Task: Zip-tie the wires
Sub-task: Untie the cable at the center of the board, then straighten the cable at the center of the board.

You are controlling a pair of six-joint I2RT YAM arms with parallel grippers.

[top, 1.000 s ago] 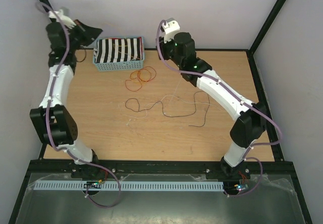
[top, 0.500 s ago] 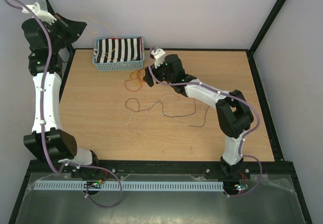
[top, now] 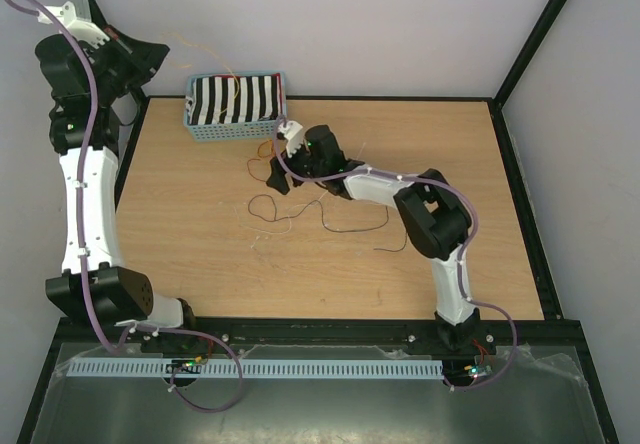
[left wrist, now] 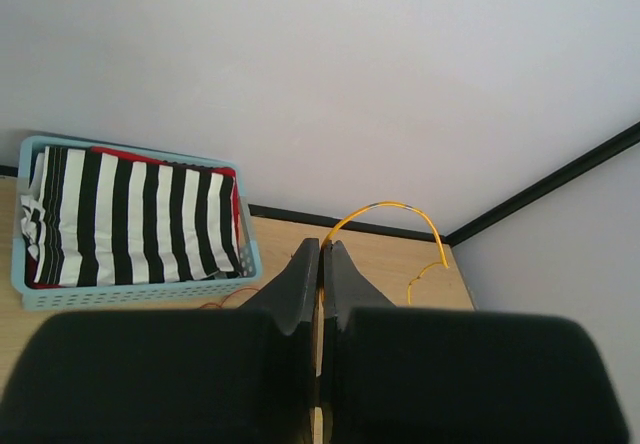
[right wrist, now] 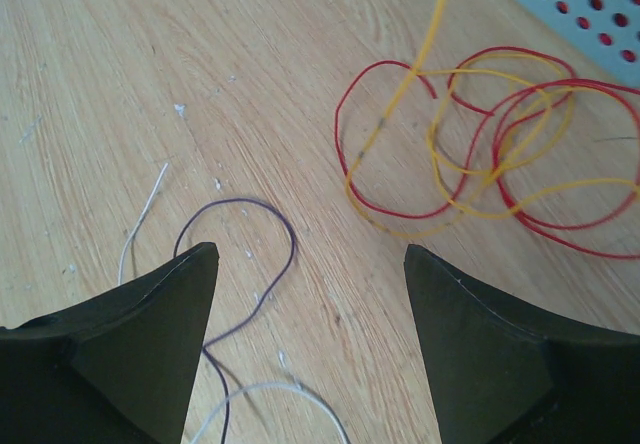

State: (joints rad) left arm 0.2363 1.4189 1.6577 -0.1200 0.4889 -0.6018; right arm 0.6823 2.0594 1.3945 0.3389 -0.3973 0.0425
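Left pincer (left wrist: 321, 251) pressed together, pinching yellow wire (left wrist: 392, 206), held high near basket (left wrist: 130, 294), likely separating strand from tangle. Right pincer (right wrist: 310, 256) spread, low over red-yellow loops (right wrist: 480, 164) on table (right wrist: 150, 84), likely to gather bundle.

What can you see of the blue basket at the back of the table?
The basket is small and rectangular. It looks like light blue plastic, with walls perforated by round holes. It stands upright at the far left of the table, close to the back edge. A black-and-white striped cloth fills it, with a bit of red showing beneath. Red and yellow wire loops lie on the table just in front; contact is unclear.
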